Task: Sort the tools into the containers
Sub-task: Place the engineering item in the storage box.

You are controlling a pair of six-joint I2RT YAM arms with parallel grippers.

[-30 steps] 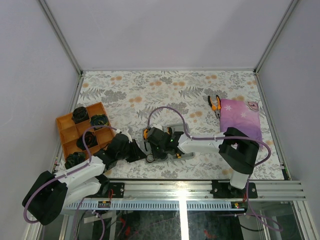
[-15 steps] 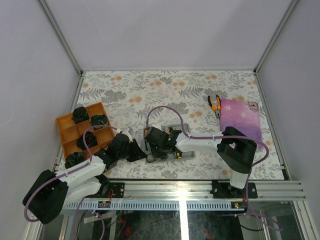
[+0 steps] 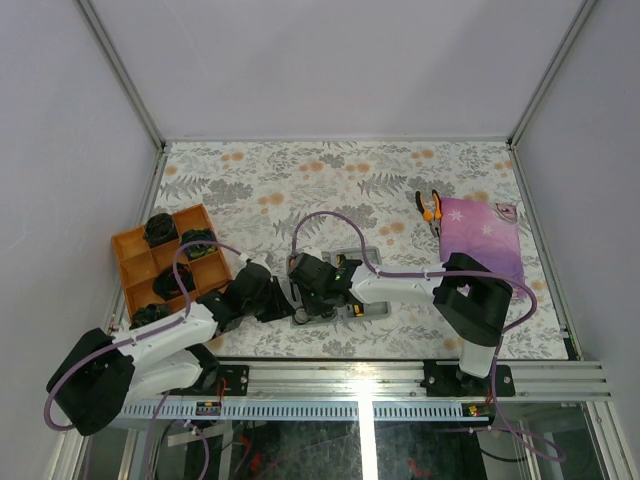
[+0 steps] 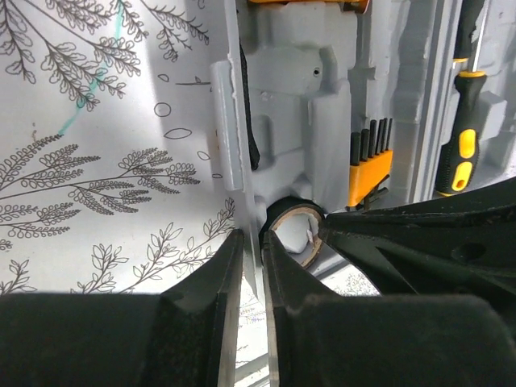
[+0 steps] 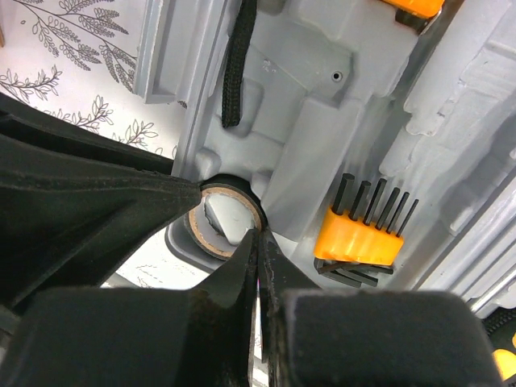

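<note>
My left gripper [image 4: 251,274] is nearly closed, pinching the thin side wall of the grey case [image 5: 322,105] to steady it. My right gripper [image 5: 256,242] is pressed together with nothing between the fingers, its tip on the rim of the tape ring [image 5: 208,234]. The ring sits at the case corner, just beside that wall.

The bit set [image 5: 359,242] and screwdriver [image 4: 461,149] lie in their recesses. The pliers [image 3: 430,208] are still out on the counter [image 3: 300,180], beside the purple cloth [image 3: 480,235].

I see 3 risks. The closed tip could skid off the ring and flick it over the wall. My hold on the wall is shallow, so a hard push could slide the case. My 2 grippers are almost touching and could knock together.
</note>
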